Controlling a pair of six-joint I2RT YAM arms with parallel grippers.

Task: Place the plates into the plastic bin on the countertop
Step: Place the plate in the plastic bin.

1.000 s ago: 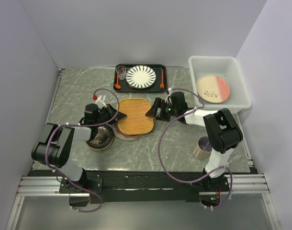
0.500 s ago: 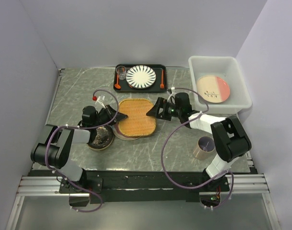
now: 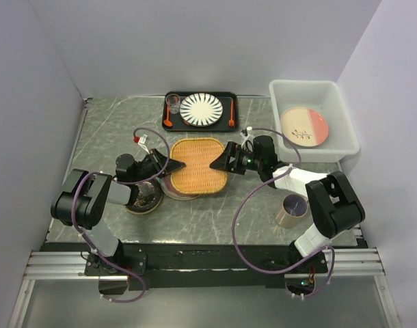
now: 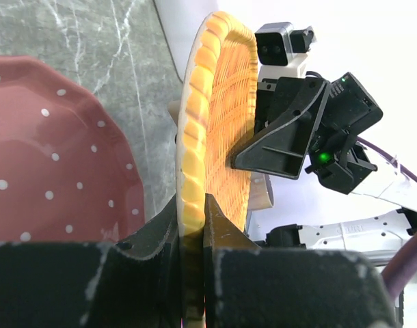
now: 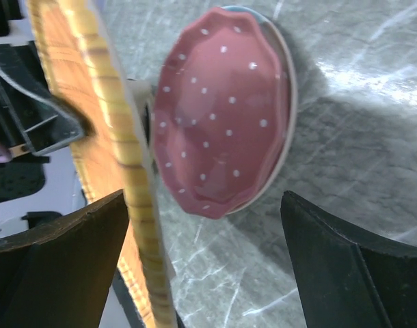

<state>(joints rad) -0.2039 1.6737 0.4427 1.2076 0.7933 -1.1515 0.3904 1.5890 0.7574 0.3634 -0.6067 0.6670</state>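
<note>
The tan woven plate (image 3: pixel 198 166) is held by its left edge in my left gripper (image 3: pixel 169 166), which is shut on it; in the left wrist view the plate (image 4: pixel 215 123) stands on edge between my jaws (image 4: pixel 193 212). Under it the pink dotted plate (image 3: pixel 173 193) lies on the countertop (image 3: pixel 256 205). My right gripper (image 3: pixel 220 164) is open at the woven plate's right edge; in the right wrist view the woven plate's rim (image 5: pixel 137 205) sits between my spread fingers (image 5: pixel 208 273), near the left one, with the pink plate (image 5: pixel 222 109) behind. The plastic bin (image 3: pixel 345 116) at the back right holds a pink-and-cream plate (image 3: pixel 304 128).
A black tray (image 3: pixel 225 126) at the back holds a white plate with dark stripes (image 3: pixel 201 108), a glass and orange cutlery. A small dark dish (image 3: pixel 143 197) lies under my left arm. A tan cup (image 3: pixel 290 208) stands by my right arm.
The woven plate has risen off the pink plate and shifted slightly right in my left gripper. My right gripper has drawn back a little to the right, staying open at its right edge.
</note>
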